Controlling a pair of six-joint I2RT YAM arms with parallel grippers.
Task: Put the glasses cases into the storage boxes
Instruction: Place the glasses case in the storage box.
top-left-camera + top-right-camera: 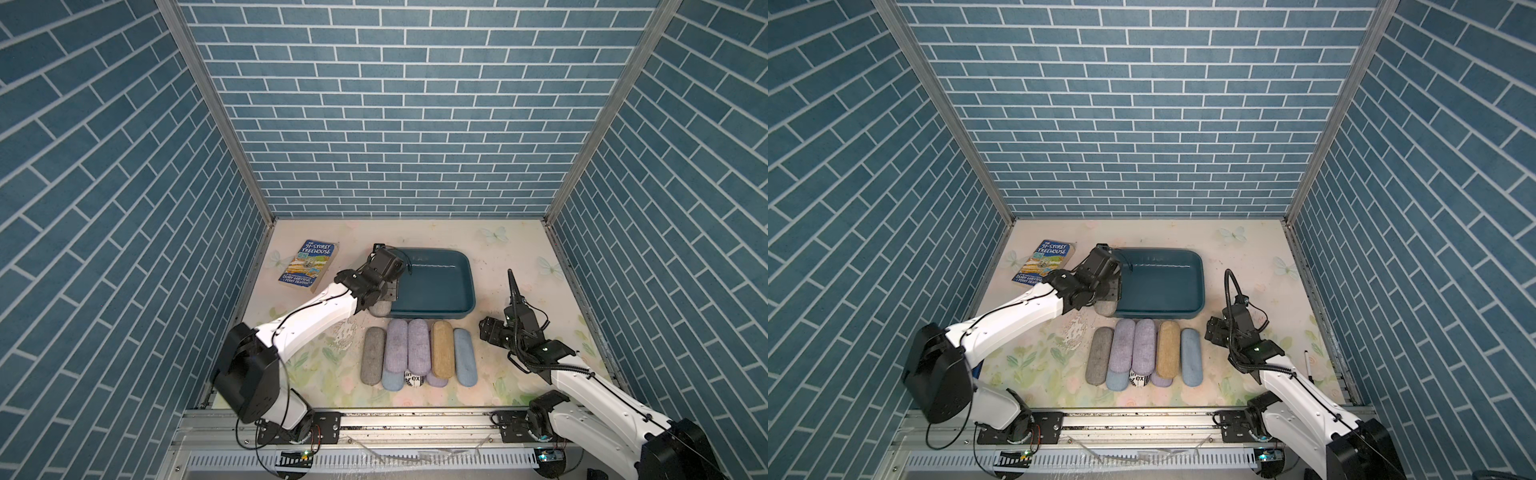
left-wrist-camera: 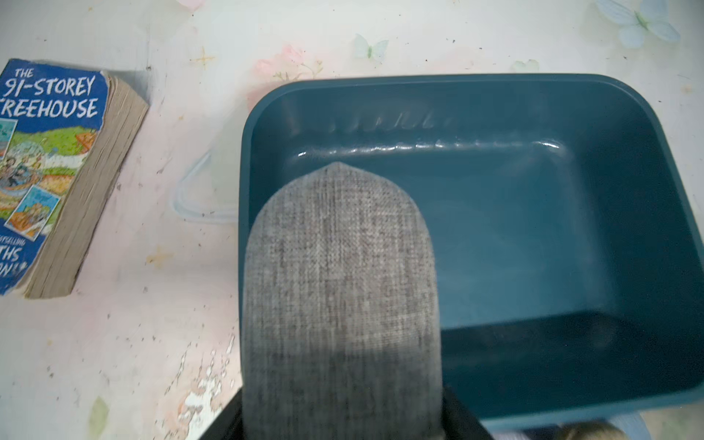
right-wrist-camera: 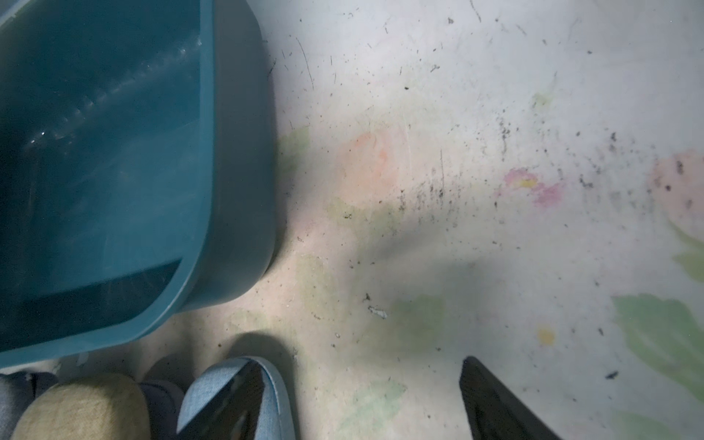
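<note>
Book [image 1: 309,266] beside tub [image 1: 432,251], grey case [image 2: 339,285] over rim, perhaps 8 cases [image 1: 417,347] nearby

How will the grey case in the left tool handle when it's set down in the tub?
Likely stiff: the grey case juts out over the tub rim without sagging. Its woven fabric probably grips rather than slips. Rounded ends and a curved back suggest it may rock or skid slightly on the tub's glossy floor.
</note>
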